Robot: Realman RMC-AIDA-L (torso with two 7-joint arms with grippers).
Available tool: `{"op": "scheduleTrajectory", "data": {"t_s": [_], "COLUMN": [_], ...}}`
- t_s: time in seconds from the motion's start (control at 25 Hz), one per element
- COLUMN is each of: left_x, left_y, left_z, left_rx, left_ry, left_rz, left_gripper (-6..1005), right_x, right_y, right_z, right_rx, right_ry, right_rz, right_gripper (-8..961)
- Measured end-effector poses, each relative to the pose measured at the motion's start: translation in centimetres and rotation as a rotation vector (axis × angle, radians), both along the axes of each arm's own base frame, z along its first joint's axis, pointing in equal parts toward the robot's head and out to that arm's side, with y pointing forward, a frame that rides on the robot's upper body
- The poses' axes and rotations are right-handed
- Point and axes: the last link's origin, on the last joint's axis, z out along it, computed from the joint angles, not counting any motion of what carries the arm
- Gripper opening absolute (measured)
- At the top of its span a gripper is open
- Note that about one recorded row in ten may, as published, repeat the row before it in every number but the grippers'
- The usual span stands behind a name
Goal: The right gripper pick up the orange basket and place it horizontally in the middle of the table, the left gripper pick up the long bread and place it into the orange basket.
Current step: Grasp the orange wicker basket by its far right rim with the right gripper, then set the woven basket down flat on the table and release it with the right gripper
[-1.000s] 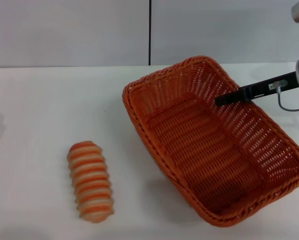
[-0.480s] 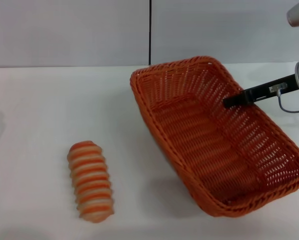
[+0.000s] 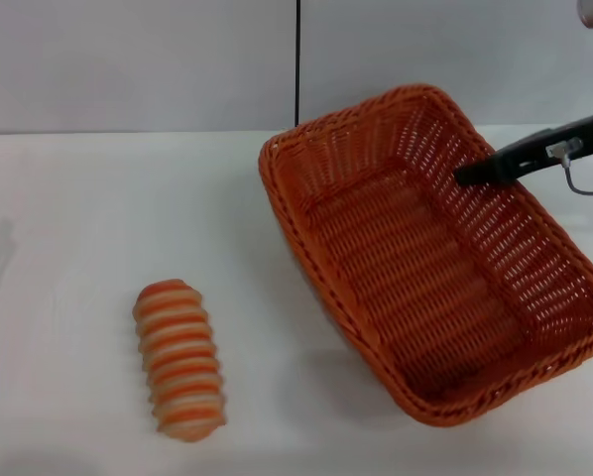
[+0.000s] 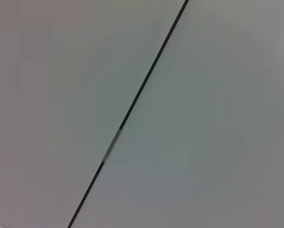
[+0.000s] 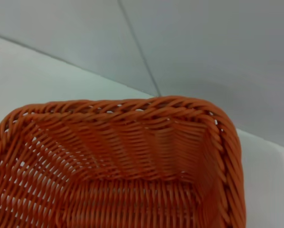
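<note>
The orange basket [image 3: 425, 268] hangs tilted over the right half of the table [image 3: 98, 218], its far end raised. My right gripper [image 3: 467, 175] reaches in from the right edge and is shut on the basket's far right wall. One black finger [image 3: 505, 162] shows inside the basket; the other is hidden behind the weave. The right wrist view looks down into the orange basket [image 5: 132, 180] at its braided rim. The long bread [image 3: 178, 359], striped orange and cream, lies on the table at the front left, apart from the basket. My left gripper is out of view.
A grey wall with a dark vertical seam [image 3: 297, 64] stands behind the table. The left wrist view shows only that wall and the seam [image 4: 132, 107]. White tabletop lies between the bread and the basket.
The right gripper has moved up and to the right with the basket. The basket's far end has risen and the basket has turned slightly. The bread has not moved.
</note>
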Motion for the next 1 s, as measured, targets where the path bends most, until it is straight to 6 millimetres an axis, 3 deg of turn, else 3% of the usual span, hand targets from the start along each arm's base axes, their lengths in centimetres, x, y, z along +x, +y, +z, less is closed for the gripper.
{"op": "scheduleTrajectory", "data": {"t_s": [0.36, 1.0], "left_x": [0.2, 0.5], "left_y": [0.4, -0.4], "left_z": [-0.2, 0.3], "left_rx": [-0.003, 0.014], "left_ry": [-0.006, -0.034], "left_rz": [-0.002, -0.039], "left_gripper": [814, 814], "right_x": [-2.1, -5.5], "right_y": [0.5, 1.1], "right_z": [0.7, -1.3], "right_rx": [-0.043, -0.125], "right_ry": [-0.07, -0.176], "right_rz": [0.256, 0.657], "right_gripper": [129, 129]}}
